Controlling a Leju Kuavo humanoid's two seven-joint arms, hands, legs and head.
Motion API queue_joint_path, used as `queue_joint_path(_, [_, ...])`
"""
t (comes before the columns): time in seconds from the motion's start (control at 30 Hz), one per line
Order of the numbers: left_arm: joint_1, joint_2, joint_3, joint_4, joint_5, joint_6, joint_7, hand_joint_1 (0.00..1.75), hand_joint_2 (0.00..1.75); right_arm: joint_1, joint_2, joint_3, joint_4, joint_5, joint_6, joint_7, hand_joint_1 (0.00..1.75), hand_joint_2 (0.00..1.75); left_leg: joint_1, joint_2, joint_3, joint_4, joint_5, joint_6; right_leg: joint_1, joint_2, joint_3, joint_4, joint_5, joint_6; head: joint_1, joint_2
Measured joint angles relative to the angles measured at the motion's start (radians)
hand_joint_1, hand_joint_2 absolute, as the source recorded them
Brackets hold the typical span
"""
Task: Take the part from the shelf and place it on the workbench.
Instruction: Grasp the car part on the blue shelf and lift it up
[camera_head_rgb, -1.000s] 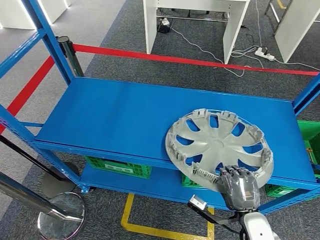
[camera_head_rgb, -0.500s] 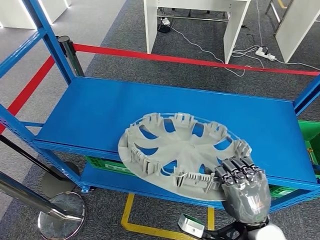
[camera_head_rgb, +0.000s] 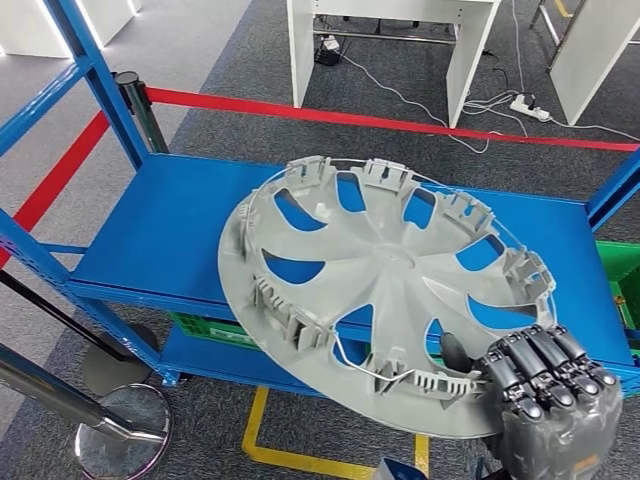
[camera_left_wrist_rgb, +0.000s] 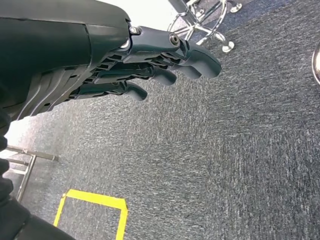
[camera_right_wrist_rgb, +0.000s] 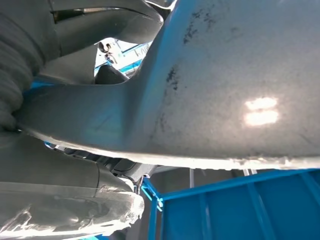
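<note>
The blue shelf (camera_head_rgb: 189, 235) spans the head view, its upper deck a flat blue sheet between blue uprights, with a lower deck beneath it. Green crates (camera_head_rgb: 238, 335) sit on that lower deck. Beyond the shelf a red barrier tape (camera_head_rgb: 362, 120) runs across grey carpet, hung from a dark post (camera_head_rgb: 140, 105), and white furniture legs (camera_head_rgb: 460, 60) stand farther back beside a power strip (camera_head_rgb: 528, 105) with trailing cables. A chrome stand base (camera_head_rgb: 124, 430) rests on the carpet at the near left corner of the shelf, and yellow floor tape (camera_head_rgb: 302, 460) shows below the shelf's front edge.

The part, a grey plastic wheel cover (camera_head_rgb: 377, 290), is lifted clear of the upper deck and tilted, its ribbed inner side with clips facing up and its far rim higher than the near one. It hangs over the front half of the shelf and past its front edge.

The right robot hand (camera_head_rgb: 555, 400) clamps the wheel cover's near rim at the lower right, dark fingers (camera_head_rgb: 536, 365) curled over the edge; the right wrist view shows the cover's smooth underside (camera_right_wrist_rgb: 234, 80) pressed between thumb and fingers.

The left robot hand (camera_left_wrist_rgb: 113, 65) hangs above the carpet, fingers (camera_left_wrist_rgb: 196, 52) straight, slightly apart, holding nothing.
</note>
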Motion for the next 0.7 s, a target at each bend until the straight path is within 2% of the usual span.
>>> queue_joint_path(0.7, [0.005,-0.001,-0.047,0.000,0.029,0.004,0.030,0.00,1.75,0.031,0.000,0.001,-0.008,0.000,-0.008,-0.030,1.75,1.75,0.000,0.000,0.000,0.000,0.000,0.000,0.000,0.000,0.000,0.000,0.000,0.000,0.000,0.000])
